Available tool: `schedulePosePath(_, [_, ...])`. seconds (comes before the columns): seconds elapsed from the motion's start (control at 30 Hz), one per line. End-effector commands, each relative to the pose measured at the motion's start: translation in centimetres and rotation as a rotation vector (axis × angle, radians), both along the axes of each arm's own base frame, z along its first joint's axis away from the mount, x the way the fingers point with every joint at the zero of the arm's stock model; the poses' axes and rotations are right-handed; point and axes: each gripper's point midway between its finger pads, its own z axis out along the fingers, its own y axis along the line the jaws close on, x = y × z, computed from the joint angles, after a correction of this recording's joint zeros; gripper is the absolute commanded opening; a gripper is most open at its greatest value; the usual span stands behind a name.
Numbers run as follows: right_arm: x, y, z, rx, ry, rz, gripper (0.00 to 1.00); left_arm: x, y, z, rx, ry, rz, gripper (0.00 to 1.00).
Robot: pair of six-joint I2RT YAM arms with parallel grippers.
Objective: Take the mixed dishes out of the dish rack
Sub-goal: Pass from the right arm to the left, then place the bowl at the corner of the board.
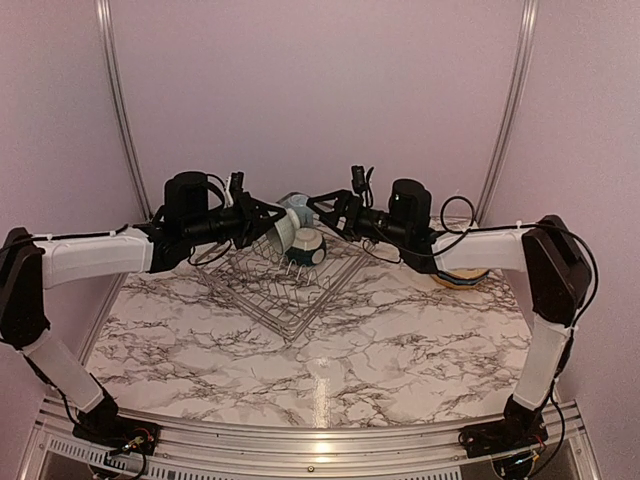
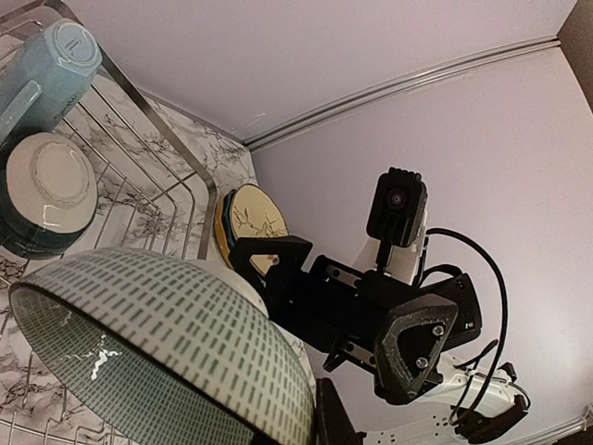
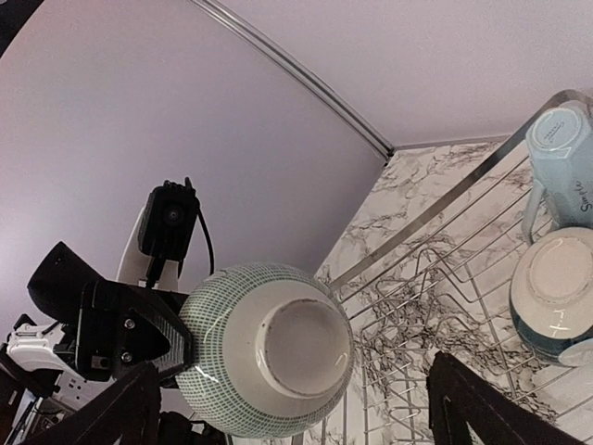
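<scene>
Left pincer [image 1: 262, 224]: holds pale grey-green dashed ceramic bowl [image 3: 264, 348], frame centre.
Right pincer [image 3: 301, 408]: wide apart.
Silver wire rack [image 1: 290, 305]: teal-and-white bowl [image 3: 556, 297], pale blue mug [image 3: 565, 158] inside.

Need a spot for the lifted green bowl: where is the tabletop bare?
Bare marble table runs from the dish rack's near corner to its front edge, and along the rack's left side. Crowded: the rack's far end holds teal bowl and mug; stacked plates sit to its right.
</scene>
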Motion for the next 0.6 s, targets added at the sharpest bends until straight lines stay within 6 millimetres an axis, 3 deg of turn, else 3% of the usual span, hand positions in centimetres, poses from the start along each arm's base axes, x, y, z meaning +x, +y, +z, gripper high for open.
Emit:
schedulePosePath(0.0, [0.0, 0.0, 1.3, -0.047, -0.065, -0.027, 0.97, -0.6, 2.3, 1.8, 0.137, -0.104, 0.041, 0.00])
schedulePosePath(0.13, [0.4, 0.0, 1.0, -0.092, -0.072, -0.035, 0.97, -0.9, 5.1, 2.1, 0.326, -0.157, 0.105, 0.00])
schedulePosePath(0.3, [0.7, -0.2, 0.9, -0.122, -0.088, -0.060, 0.98, -1.6, 10.3, 2.3, 0.574, -0.203, 0.238, 0.00])
schedulePosePath(0.57, [1.2, -0.5, 0.5, -0.164, -0.103, -0.085, 0.99, -3.8, 19.5, -2.1, 0.996, -0.065, 0.421, 0.00])
